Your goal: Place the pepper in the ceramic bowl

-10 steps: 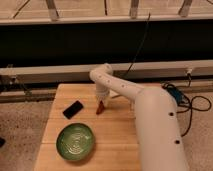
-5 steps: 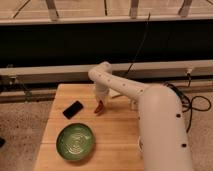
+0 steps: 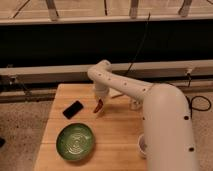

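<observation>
Gripping the pepper (image 3: 98, 105), the claw (image 3: 100, 101) hangs beyond the ceramic bowl (image 3: 75, 142).

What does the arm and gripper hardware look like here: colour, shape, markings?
The arm is off-white with smooth, rounded tubular segments that thicken toward the near end, joined by a bulbous elbow. Small dark dots, like fasteners, run along the shell. No loose cable shows on it. The gripper hangs below the elbow over the wooden table, in the same pale colour.

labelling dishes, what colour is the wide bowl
Green with pale rings: round glazed bowl, camera view; end effector beyond it.
</observation>
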Robot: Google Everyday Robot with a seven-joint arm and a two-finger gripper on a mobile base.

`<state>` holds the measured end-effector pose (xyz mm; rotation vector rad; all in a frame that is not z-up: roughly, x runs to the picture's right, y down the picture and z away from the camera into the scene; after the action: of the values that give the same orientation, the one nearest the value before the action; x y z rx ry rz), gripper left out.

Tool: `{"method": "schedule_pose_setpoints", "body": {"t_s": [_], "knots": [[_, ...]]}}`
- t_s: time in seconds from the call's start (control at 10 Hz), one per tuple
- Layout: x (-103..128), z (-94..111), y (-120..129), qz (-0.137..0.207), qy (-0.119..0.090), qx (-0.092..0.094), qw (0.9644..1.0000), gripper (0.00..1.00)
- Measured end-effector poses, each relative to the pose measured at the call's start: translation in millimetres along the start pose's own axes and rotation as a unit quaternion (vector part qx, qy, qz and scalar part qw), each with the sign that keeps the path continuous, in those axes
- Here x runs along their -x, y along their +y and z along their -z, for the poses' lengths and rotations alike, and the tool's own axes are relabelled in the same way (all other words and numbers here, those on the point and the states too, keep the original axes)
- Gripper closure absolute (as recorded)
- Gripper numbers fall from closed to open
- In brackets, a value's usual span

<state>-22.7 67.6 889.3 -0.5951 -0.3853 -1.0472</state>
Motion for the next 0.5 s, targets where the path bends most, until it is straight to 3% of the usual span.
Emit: {"method": "schedule_pose_setpoints", "body": {"t_s": [0.5], "knots": [[22.0, 10.2, 0.5, 0.023, 0.001, -0.001, 0.9997, 1.0]]}}
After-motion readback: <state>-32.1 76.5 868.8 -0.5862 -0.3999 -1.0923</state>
